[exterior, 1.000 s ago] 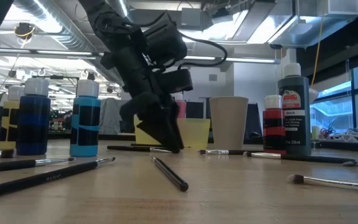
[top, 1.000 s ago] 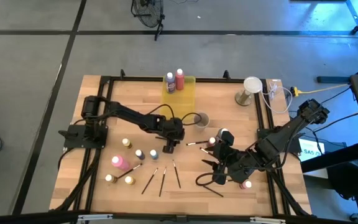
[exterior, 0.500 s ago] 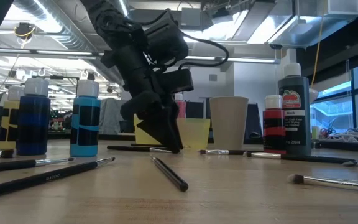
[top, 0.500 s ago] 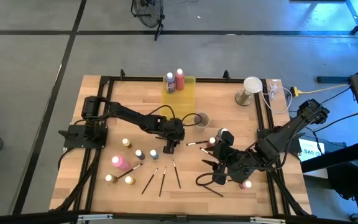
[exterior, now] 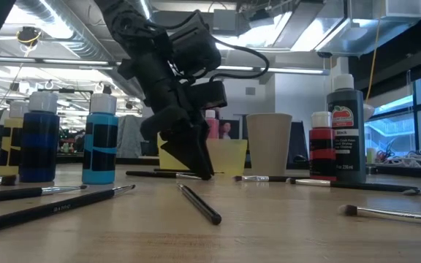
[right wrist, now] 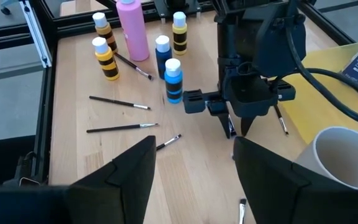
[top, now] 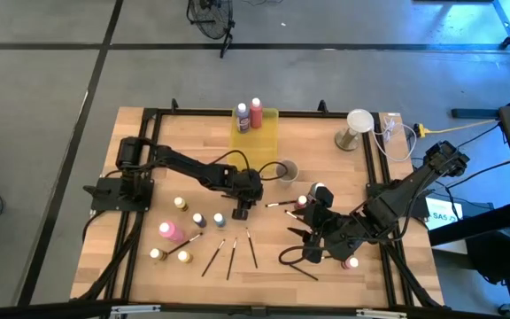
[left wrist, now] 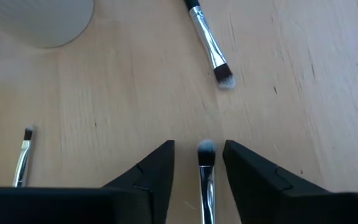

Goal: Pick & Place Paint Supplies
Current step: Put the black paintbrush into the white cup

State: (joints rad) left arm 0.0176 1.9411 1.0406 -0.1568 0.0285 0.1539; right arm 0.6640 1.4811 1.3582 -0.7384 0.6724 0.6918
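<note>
Left hand (left wrist: 198,149): hangs low over the middle of the table, just beside the cup; set narrow, straddling a brush with a thin gap either side, not clamped on it.
Right hand (right wrist: 191,163): waits over the right half of the table, spread wide, holding nothing.
Table (top: 326,151): pale wood inside a dark frame.
Tray (top: 271,133): translucent yellow, at the far edge of the table; carries a white-capped bottle (top: 243,116) and a red bottle (top: 256,112), upright and touching.
Cup (top: 286,170): round, pale, upright, near the tray.
Pink bottle (top: 170,230): tallest of the loose ones, upright on the left half of the table.
Blue bottles (top: 199,219): two, upright, side by side, near the left hand.
Yellow bottles (top: 156,254): three, upright, around the pink bottle.
Loose brushes (top: 231,255): three lying roughly parallel near the front edge; others scattered near the right hand.
Brush (left wrist: 206,180): flat on the table between the left hand's fingers, pale tip pointing outward.
</note>
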